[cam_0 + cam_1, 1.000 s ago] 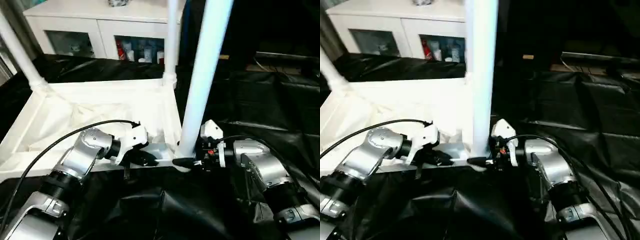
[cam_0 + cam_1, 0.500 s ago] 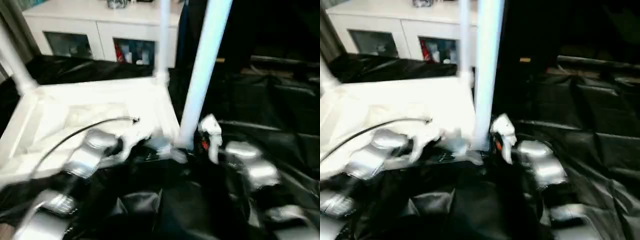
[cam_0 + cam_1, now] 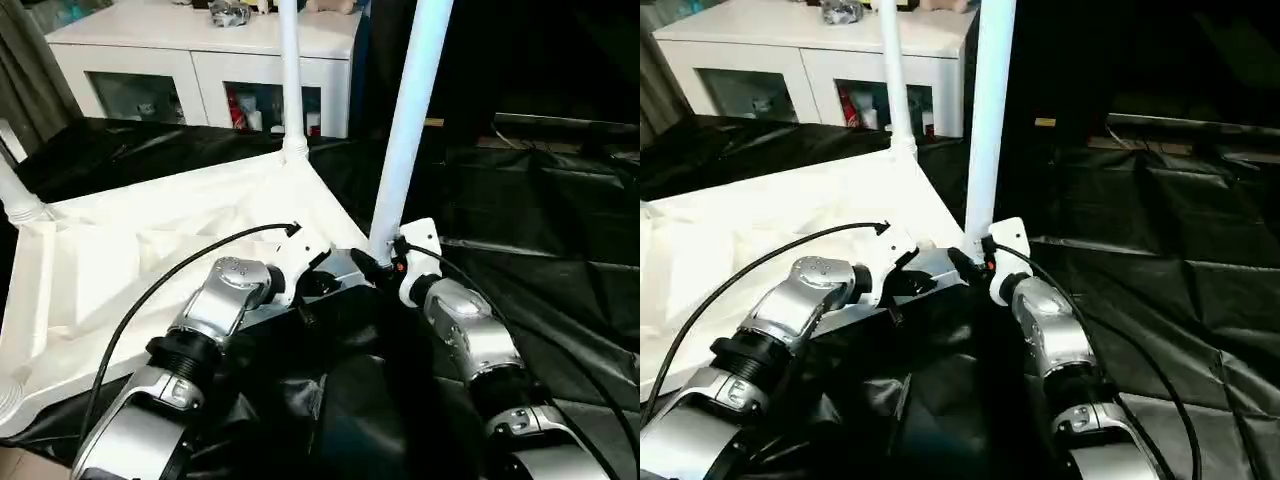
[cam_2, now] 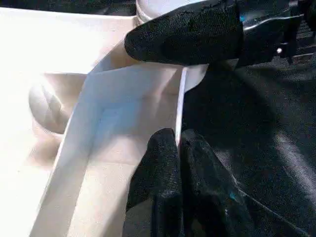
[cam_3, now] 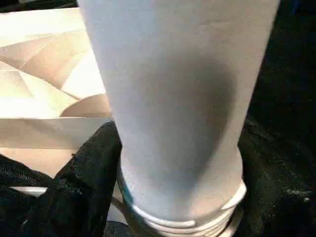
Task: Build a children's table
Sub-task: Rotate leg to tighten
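Note:
The children's table lies upside down, its white ribbed top [image 3: 150, 250] on black sheeting. Two slim legs stand upright in corner sockets, one at the far corner [image 3: 290, 80] and one at the near right corner [image 3: 410, 120]. A third leg [image 3: 15, 195] rises at the left edge. My right gripper [image 3: 378, 262] is shut around the base of the near right leg [image 5: 173, 98], one black finger [image 5: 91, 168] pressing its collar. My left gripper [image 4: 177, 143] is shut on the thin rim [image 4: 180, 98] of the top, right beside that corner [image 3: 305, 290].
A white glass-door cabinet [image 3: 200, 70] stands at the back with small items on top. Crumpled black sheeting [image 3: 530, 230] covers the ground to the right and in front. A grey curtain [image 3: 30, 55] hangs at the far left.
The near right corner has moved away from me with both grippers on it. The top has turned, so the far leg has swung left. My right gripper's fingers stand about as wide as before.

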Controlling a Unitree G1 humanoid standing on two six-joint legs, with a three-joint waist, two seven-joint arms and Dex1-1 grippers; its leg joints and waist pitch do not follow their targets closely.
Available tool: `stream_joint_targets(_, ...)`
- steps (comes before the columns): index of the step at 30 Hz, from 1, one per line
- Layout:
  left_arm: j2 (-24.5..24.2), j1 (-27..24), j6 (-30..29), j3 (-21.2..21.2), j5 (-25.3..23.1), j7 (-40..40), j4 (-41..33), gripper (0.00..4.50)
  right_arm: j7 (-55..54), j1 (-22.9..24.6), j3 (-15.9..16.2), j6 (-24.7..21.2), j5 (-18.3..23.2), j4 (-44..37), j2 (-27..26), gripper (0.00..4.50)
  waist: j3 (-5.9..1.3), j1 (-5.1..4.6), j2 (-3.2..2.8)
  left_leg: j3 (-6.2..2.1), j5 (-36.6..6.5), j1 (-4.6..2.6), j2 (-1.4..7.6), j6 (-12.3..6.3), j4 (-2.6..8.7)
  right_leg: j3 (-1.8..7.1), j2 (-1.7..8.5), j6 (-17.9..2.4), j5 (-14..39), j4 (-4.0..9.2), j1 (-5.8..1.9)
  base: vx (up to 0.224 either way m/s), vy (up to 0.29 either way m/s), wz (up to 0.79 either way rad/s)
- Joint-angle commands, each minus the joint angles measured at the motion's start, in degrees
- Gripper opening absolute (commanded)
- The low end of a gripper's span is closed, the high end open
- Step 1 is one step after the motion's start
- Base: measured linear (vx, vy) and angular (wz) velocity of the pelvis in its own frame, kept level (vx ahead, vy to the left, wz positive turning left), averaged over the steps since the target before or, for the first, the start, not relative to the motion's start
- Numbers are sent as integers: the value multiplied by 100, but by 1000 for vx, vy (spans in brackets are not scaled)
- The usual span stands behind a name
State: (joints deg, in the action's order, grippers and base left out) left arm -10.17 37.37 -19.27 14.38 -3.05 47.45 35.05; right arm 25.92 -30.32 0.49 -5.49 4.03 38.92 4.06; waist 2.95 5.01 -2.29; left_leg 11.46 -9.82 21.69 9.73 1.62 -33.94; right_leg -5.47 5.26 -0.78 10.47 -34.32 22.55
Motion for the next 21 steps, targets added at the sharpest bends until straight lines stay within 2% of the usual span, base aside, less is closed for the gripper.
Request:
stream_joint_targets(1,339,326,53,-112,115,-631,-32,0,448,113,691,-115,45,102,-608,333,-336,-7,24,-246,-2052,-136,382,28,487,339,472,-950,2066,537,-176,0,0,0)
stream_joint_targets(2,339,326,53,-112,115,-631,-32,0,448,113,691,-115,45,102,-608,361,-337,-9,27,-243,-2053,-136,380,24,485,339,470,-955,2065,537,-177,0,0,0)
stream_joint_targets(3,315,292,92,-53,136,-470,-116,0,611,122,664,-111,127,47,-603,361,-335,-6,19,-242,-2056,-137,377,18,482,340,477,-957,2094,540,-179,0,0,0)
stream_joint_targets(4,-112,87,329,137,212,427,-421,0,1602,197,718,-90,297,-298,-92,361,-338,11,-110,-260,-2138,-158,372,29,476,337,487,-939,2157,547,-174,0,0,0)
stream_joint_targets(5,-388,-36,494,260,259,996,-589,0,2209,246,758,-71,405,-517,243,361,-343,-2,-46,-250,-2217,-144,373,-8,480,326,463,-892,2155,570,-198,0,0,0)
stream_joint_targets(6,-608,-124,599,350,289,1412,-700,0,2694,287,807,-58,486,-703,532,361,-361,19,-47,-259,-2070,-85,398,-93,491,335,457,-880,1862,508,-263,0,0,0)
stream_joint_targets(7,-608,-124,599,350,289,1412,-700,0,2694,287,807,-58,486,-703,532,361,-368,11,-41,-259,-1907,-51,404,-146,494,328,441,-903,1640,484,-279,0,0,0)
stream_joint_targets(8,-784,-189,725,397,310,1733,-762,0,3067,311,857,-83,556,-856,777,361,-401,12,-59,-228,-1654,-54,415,-223,460,325,424,-1078,1186,422,-246,0,0,0)
stream_joint_targets(9,-958,-236,776,430,319,1995,-806,0,3395,314,913,-86,593,-979,1020,361,-412,31,-57,-201,-1507,-74,407,-294,420,321,423,-1224,946,403,-236,0,0,0)
stream_joint_targets(10,-983,-244,785,436,320,2036,-815,0,3441,314,920,-84,596,-993,1053,361,-403,39,-87,-188,-1463,-70,399,-341,408,318,418,-1324,874,403,-229,0,0,0)
stream_joint_targets(12,-1067,-275,805,456,347,2200,-859,0,3586,308,940,-79,603,-1028,1153,361,-412,68,-87,-177,-1336,-76,410,-378,391,318,421,-1422,775,370,-219,0,0,0)
stream_joint_targets(15,-1259,-315,811,482,374,2487,-915,0,3955,275,955,-86,607,-1076,1366,361,-415,106,-101,-188,-1301,-77,425,-348,400,311,421,-1421,849,359,-228,0,0,0)
stream_joint_targets(16,-1287,-309,819,469,366,2485,-906,0,4020,261,968,-93,601,-1067,1397,361,-417,140,-25,-185,-1255,-85,435,-359,395,314,438,-1423,914,341,-228,0,0,0)
stream_joint_targets(18,-1332,-308,833,470,386,2473,-918,0,4126,252,984,-119,604,-1064,1422,337,-400,142,-51,-176,-1337,-92,430,-321,401,319,430,-1377,1090,373,-203,0,0,0)
stream_joint_targets(19,-1337,-308,833,470,387,2470,-920,0,4136,251,987,-121,604,-1061,1423,328,-396,150,6,-178,-1339,-87,427,-306,402,326,448,-1355,1188,372,-213,0,0,0)
stream_joint_targets(20,-1349,-316,851,453,394,2454,-928,0,4186,247,997,-121,602,-1043,1420,328,-390,148,25,-177,-1343,-82,425,-304,408,326,451,-1332,1262,384,-213,0,0,0)
stream_joint_targets(21,-1342,-324,874,416,396,2427,-916,0,4256,247,1044,-115,608,-1012,1407,325,-390,155,6,-177,-1343,-90,428,-273,405,332,459,-1277,1383,401,-200,0,0,0)
